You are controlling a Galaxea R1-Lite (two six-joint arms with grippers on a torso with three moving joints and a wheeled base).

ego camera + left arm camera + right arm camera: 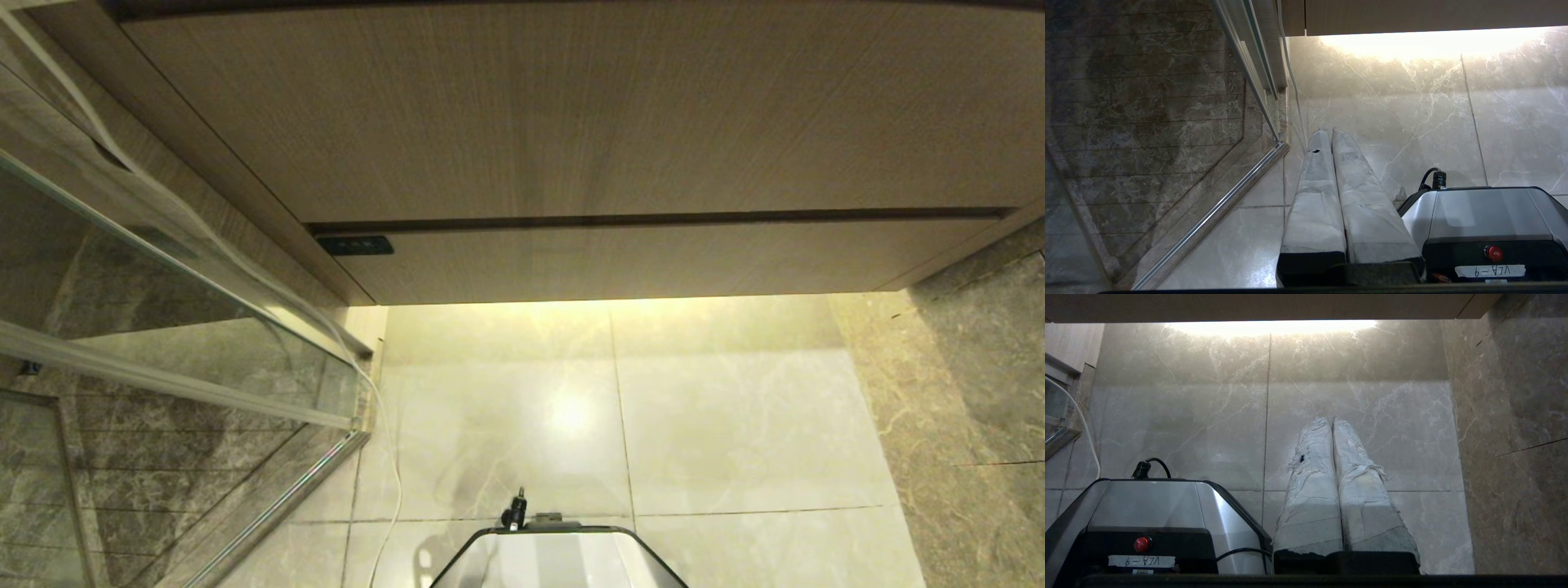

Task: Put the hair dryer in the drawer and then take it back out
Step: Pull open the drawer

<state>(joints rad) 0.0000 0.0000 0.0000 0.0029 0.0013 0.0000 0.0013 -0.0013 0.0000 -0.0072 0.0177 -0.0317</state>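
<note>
The drawer (637, 261) is a wide, shallow, light wood-grain front with a small dark label (355, 245) at its left corner, pushed flush beneath the taller wood-grain panel (571, 114) of the vanity (the hair dryer shows in no view). A glass shower door (163, 327) angles in on the left with a thin white cord (392, 457) trailing down the marble floor (735, 425), and the robot's base (555, 559) sits below. The left gripper (1329, 130) and right gripper (1331, 419) both hang over the floor, taped fingers pressed together, holding nothing.
</note>
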